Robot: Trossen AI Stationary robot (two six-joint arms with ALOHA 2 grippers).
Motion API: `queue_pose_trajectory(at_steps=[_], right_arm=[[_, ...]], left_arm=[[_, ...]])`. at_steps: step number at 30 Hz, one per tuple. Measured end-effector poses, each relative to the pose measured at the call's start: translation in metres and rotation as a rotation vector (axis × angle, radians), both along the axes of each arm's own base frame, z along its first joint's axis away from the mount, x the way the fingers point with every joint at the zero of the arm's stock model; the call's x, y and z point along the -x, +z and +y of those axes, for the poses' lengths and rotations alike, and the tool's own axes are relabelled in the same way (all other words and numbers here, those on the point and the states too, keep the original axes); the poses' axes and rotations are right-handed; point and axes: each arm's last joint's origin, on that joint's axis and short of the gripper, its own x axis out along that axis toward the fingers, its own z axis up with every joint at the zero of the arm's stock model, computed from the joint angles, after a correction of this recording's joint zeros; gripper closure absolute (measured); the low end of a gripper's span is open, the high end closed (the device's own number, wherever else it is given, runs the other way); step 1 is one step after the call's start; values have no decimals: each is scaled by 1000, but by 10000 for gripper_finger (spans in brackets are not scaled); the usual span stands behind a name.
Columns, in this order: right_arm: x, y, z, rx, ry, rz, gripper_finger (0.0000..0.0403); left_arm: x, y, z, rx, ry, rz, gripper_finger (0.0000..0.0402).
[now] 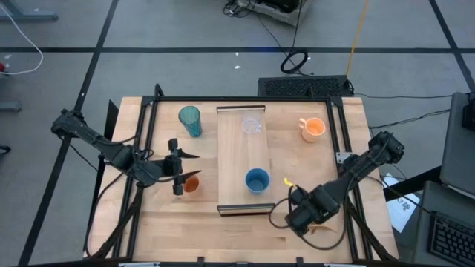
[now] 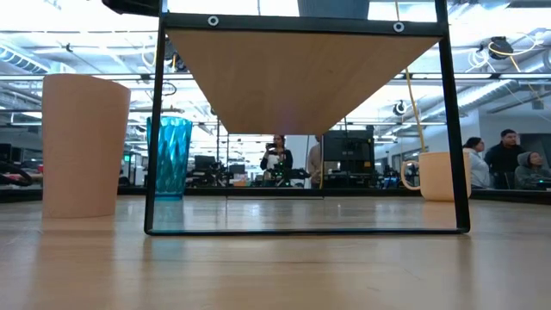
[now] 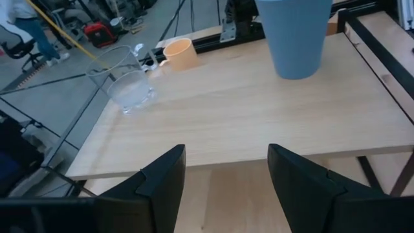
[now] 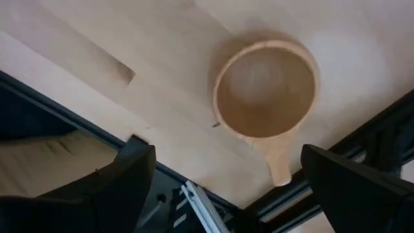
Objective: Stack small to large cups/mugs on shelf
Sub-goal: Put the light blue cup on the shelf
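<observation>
Open workshop floor, wooden table (image 1: pixel 171 222), raised shelf (image 1: pixel 234 159), blue cup (image 1: pixel 257 180)

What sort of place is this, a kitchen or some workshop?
Probably a robotics lab or open workshop: two robot arms over a wooden table, cables on the floor, and people at desks behind.

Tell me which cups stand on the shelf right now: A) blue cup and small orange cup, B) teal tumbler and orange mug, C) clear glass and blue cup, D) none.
C: in the high view the clear glass cup and the blue cup stand on the shelf, while the teal tumbler and orange handled mug stand off it on the tabletop.
</observation>
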Motion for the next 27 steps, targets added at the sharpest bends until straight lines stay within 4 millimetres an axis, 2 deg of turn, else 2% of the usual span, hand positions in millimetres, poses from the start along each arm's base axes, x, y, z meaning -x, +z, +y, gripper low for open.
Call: queue_pose_trajectory(at_steps=[7, 19, 27], right_arm=[[-1, -10, 14, 54, 14, -50, 26], [-10, -33, 22, 104, 53, 5, 27], [-9, -35, 24, 146, 80, -25, 78]], left_arm=[[-1, 0, 2, 5, 4, 3, 179], [-1, 0, 2, 12, 6, 2, 179], [-1, 0, 2, 15, 6, 2, 179]])
